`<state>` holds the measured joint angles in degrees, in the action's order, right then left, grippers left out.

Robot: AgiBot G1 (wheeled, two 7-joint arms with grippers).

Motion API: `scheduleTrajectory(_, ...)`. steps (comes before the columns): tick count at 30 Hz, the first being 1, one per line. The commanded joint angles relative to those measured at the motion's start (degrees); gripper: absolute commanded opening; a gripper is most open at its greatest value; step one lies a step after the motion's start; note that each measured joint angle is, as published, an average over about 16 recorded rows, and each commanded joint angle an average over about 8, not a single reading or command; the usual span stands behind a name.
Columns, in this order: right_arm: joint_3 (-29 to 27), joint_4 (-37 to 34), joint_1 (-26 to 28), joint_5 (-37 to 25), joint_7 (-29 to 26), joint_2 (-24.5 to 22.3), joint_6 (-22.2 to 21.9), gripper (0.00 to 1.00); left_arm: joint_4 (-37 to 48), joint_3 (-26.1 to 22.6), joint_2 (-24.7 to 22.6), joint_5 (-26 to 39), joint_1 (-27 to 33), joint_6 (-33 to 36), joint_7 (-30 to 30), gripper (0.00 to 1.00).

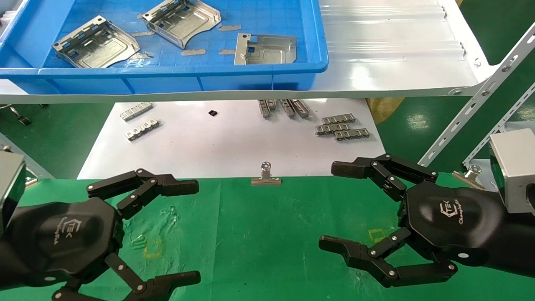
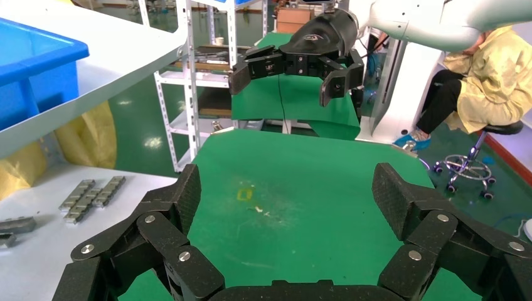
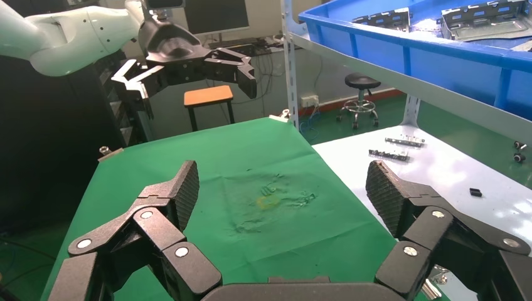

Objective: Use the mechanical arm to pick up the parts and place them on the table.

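Note:
Three silver stamped parts lie in the blue bin [image 1: 184, 69] on the white shelf: one at the left [image 1: 95, 42], one in the middle [image 1: 182, 21], one at the right [image 1: 266, 49]. Two show in the right wrist view [image 3: 483, 14]. My left gripper [image 1: 195, 230] is open and empty over the left of the green table [image 1: 267, 234]. My right gripper [image 1: 330, 207] is open and empty over its right side. Both hover high, facing each other. In each wrist view the jaws stand wide apart with only green cloth between them.
Small slotted grey strips [image 1: 342, 128] and more strips [image 1: 141, 123] lie on the white sheet [image 1: 217, 142] under the shelf. A silver binder clip [image 1: 266, 175] pins the cloth's far edge; another [image 1: 468, 174] is at the right. Yellow square outlines [image 1: 153, 247] mark the cloth.

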<state>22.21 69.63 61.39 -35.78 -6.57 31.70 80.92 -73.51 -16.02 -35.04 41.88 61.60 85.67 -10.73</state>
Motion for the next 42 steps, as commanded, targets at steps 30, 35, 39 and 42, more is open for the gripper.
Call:
scheduleTrajectory(30,0.0,0.0,0.0,0.0,0.0,0.0,0.0,0.0,0.0,0.0,0.0,0.0,0.0,0.0,0.0,1.0)
scheduleTrajectory(35,0.0,0.0,0.0,0.0,0.0,0.0,0.0,0.0,0.0,0.0,0.0,0.0,0.0,0.0,0.0,1.0)
scheduleTrajectory(39,0.0,0.0,0.0,0.0,0.0,0.0,0.0,0.0,0.0,0.0,0.0,0.0,0.0,0.0,0.0,1.0)
scheduleTrajectory(42,0.0,0.0,0.0,0.0,0.0,0.0,0.0,0.0,0.0,0.0,0.0,0.0,0.0,0.0,0.0,1.0)
